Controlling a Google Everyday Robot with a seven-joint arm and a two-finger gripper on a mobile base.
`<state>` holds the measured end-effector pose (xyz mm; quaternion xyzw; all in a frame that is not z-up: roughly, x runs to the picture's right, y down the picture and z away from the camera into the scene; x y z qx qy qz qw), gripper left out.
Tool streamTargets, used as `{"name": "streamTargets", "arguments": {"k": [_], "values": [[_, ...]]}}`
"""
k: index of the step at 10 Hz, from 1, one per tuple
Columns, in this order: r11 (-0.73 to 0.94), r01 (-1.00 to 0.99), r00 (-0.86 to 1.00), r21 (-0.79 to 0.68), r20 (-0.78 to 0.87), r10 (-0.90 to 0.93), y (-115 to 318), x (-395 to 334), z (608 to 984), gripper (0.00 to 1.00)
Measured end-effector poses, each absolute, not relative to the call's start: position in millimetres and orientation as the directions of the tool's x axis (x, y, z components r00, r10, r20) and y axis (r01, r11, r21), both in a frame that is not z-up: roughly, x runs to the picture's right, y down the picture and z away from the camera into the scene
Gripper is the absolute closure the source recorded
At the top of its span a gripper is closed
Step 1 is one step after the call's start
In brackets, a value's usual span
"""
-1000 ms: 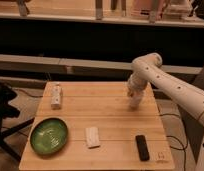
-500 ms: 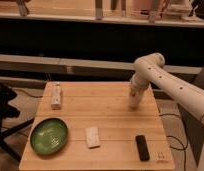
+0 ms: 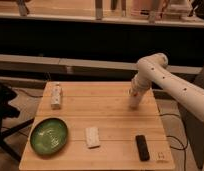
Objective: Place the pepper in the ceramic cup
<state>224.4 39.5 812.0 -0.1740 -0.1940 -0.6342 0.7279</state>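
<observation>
The gripper (image 3: 134, 101) hangs over the wooden table's (image 3: 110, 112) far right; finger state cannot be told. Green plate (image 3: 49, 135) sits near left.

Lab-like room, gripper (image 3: 134, 102) low over wooden table (image 3: 110, 107), long shelving counters (image 3: 70, 65) behind

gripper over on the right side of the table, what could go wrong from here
1. The gripper hangs low over the far right part of the light wooden table, near its right edge; anything released there might roll off.
2. Neither pepper nor ceramic cup is clearly visible around the gripper, so whether the placement is lined up cannot be checked.
3. A sweep towards the near edge could hit the flat black rectangular device.
</observation>
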Motion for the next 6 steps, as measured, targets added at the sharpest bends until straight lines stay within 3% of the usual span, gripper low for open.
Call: {"name": "streamTargets", "arguments": {"k": [4, 6], "values": [[0.139, 0.99, 0.124, -0.008, 0.496, -0.86, 41.1, 231.6, 808.7, 0.65], [0.14, 0.99, 0.126, -0.009, 0.492, -0.861, 41.7, 234.4, 808.0, 0.56]]}}
